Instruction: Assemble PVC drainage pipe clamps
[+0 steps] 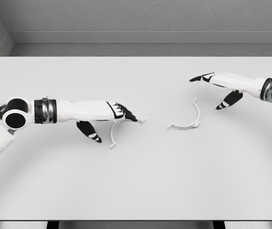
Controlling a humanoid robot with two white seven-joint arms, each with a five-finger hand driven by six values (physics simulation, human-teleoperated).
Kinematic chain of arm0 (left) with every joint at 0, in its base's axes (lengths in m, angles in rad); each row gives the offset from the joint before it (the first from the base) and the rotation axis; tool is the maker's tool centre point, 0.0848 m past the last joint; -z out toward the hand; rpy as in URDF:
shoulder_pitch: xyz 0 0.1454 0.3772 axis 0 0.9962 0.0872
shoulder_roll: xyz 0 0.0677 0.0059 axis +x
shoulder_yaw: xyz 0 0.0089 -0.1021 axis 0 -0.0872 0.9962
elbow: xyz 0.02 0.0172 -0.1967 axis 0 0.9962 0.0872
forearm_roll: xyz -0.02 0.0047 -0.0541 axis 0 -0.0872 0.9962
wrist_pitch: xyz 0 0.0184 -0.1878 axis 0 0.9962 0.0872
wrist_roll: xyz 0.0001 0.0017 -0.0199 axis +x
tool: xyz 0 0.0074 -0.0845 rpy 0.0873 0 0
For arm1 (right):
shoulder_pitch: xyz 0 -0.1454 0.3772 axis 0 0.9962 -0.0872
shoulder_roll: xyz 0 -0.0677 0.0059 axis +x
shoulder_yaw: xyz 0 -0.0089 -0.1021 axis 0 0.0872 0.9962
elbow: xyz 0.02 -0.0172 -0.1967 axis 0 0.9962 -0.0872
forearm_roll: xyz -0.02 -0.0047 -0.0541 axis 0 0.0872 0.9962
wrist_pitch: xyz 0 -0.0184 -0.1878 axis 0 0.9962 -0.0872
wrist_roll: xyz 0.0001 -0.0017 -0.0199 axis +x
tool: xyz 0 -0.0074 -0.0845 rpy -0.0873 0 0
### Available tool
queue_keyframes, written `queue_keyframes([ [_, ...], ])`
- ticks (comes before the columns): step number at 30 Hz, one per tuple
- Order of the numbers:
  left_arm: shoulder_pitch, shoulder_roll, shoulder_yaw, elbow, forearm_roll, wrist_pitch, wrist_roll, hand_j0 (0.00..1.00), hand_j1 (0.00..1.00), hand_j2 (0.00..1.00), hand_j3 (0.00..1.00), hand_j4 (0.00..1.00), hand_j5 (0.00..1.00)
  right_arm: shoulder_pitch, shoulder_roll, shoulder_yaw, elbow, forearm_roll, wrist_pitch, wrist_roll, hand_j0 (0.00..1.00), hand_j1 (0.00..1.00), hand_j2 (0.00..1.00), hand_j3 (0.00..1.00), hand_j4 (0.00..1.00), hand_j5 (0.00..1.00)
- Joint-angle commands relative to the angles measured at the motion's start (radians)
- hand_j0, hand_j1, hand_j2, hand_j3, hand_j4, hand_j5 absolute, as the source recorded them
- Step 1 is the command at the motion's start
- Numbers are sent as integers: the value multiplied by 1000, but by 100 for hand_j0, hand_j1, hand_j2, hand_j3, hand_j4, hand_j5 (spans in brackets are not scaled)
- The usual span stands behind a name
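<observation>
Two white curved PVC clamp halves lie on the white table (136, 181). One clamp half (117, 130) is at centre left, arching from under my left hand (111, 120) out to a flat tab on its right. My left fingers (125, 112) curl over its top and the thumb reaches below it. The other clamp half (187, 119) lies alone right of centre. My right hand (217, 90) hovers above and to the right of it, fingers stretched out leftward, thumb hanging down, holding nothing.
A grey wall (136, 19) runs behind the table's far edge. The table's front edge crosses the bottom of the view, with dark legs showing beneath it.
</observation>
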Motion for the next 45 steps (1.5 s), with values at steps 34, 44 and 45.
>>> queue_keyframes([
  [34, -15, -140, -4, 146, -35, 3, 0, 100, 100, 100, 100, 100, 100, -46, -28, -69, 54, -12, 3, 0, 100, 100, 100, 100, 100, 100],
  [44, -28, -144, 5, 136, -15, 3, 0, 100, 100, 100, 100, 100, 100, -43, 49, -58, 59, -11, 3, 0, 100, 100, 100, 100, 100, 100],
  [45, -28, -142, 5, 136, -13, 3, 0, 100, 100, 100, 100, 100, 100, -41, 66, -55, 62, -9, 3, 0, 100, 100, 100, 100, 100, 100],
])
